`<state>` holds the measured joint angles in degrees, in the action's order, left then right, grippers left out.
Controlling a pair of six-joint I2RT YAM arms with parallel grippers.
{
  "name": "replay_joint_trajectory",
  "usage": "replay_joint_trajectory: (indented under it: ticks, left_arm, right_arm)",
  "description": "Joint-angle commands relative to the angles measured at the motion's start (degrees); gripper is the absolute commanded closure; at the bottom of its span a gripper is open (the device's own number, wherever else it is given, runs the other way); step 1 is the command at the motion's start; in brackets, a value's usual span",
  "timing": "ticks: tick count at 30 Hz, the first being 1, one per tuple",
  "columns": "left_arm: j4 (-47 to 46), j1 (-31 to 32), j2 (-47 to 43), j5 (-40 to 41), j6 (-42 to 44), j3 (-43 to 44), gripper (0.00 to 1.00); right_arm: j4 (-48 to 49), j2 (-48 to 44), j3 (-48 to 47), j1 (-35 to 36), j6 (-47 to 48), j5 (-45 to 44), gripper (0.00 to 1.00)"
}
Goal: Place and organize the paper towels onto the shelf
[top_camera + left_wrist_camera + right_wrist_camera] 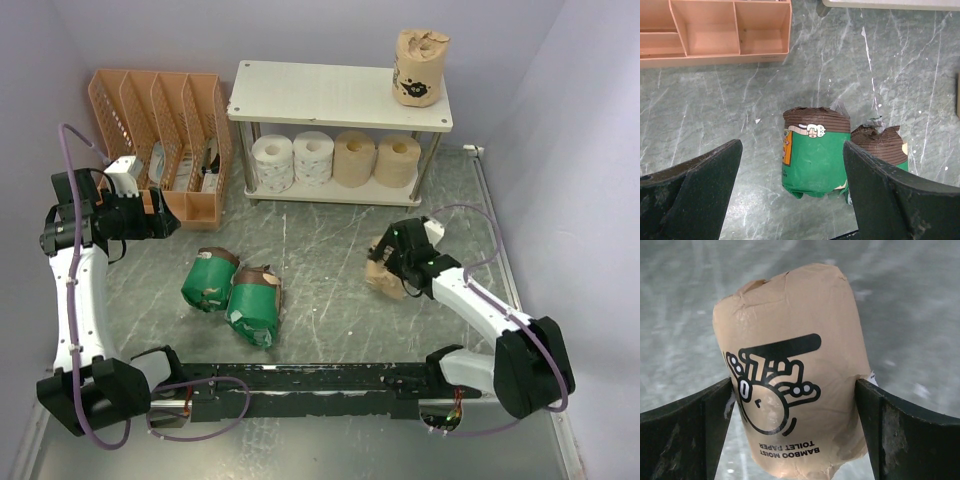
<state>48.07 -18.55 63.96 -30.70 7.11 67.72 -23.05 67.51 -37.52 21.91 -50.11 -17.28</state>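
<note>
At lower right of the top view, the right gripper (386, 262) straddles a tan-wrapped roll (790, 375) lying on the table, fingers spread along both its sides; whether they press it I cannot tell. The left gripper (167, 222), jaws wide apart, hangs at left above two green rolls (232, 292) on the table. The shelf (330, 95) at top holds five rolls.

The left arm (75, 290) is raised with jaws spread wide; the right arm (480, 305) stretches low and forward.
</note>
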Motion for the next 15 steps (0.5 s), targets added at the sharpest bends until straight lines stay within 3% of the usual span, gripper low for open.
replay_joint_trajectory:
  ticks: [1, 4, 8, 11, 15]
  left_arm:
    - [-0.51, -0.2, -0.02, 0.37, 0.44, 0.09, 0.06]
    - [-0.52, -0.2, 0.49, 0.56, 0.36, 0.15, 0.06]
    - [-0.77, -0.21, 0.85, 1.26, 0.31, 0.02, 0.06]
    - [-0.96, -0.2, 0.75, 2.17, 0.36, -0.24, 0.06]
    - [-1.01, -0.17, 0.61, 3.02, 0.14, -0.3, 0.06]
  right_arm:
    - [23.26, 3.1, 6.38, 1.23, -1.61, 18.92, 0.0]
    - [29.16, 5.65, 4.99, 3.54, -5.56, 22.47, 0.0]
    - [27.46, 11.17, -1.6, 9.88, -8.12, 21.71, 0.0]
    - [23.44, 13.6, -7.24, 15.78, -6.95, 15.54, 0.0]
    - [7.13, 17.77, -21.44, 24.55, 2.41, -0.89, 0.0]
